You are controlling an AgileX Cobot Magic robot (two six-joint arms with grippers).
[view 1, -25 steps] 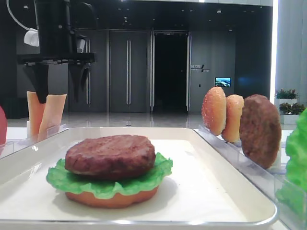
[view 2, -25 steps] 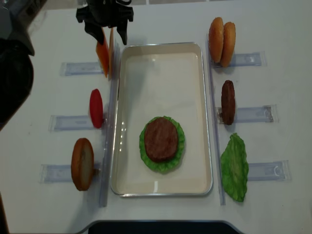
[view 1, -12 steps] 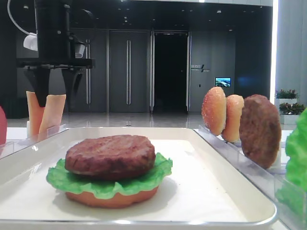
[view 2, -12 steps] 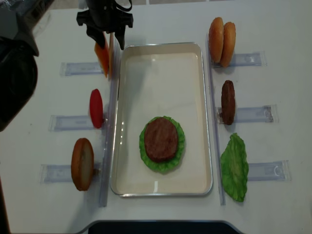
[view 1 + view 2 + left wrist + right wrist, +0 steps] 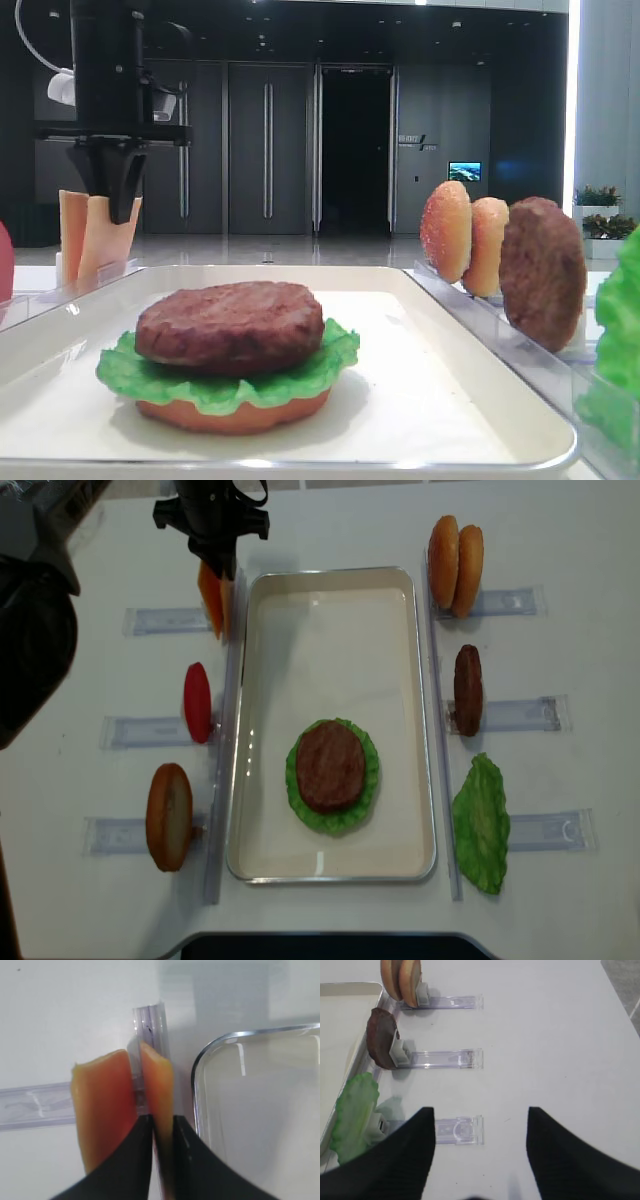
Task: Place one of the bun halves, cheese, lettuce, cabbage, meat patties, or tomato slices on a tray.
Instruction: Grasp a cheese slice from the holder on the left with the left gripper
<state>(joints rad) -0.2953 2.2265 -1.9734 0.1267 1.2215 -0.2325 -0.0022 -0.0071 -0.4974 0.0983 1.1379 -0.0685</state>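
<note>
White bench under me, and my left gripper (image 5: 162, 1132) is pinched on the right-hand cheese slice (image 5: 158, 1085), standing on edge in its clear rack (image 5: 35, 1105). Cream tray (image 5: 200, 1067) sits just right; my right gripper (image 5: 479, 1152) hangs open, far off.

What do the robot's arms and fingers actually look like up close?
Both are matte black. The left gripper hangs from a boxy black arm with a white cable and a pale connector; its fingers taper to narrow tips. The right gripper's fingers are broad, textured black wedges.
</note>
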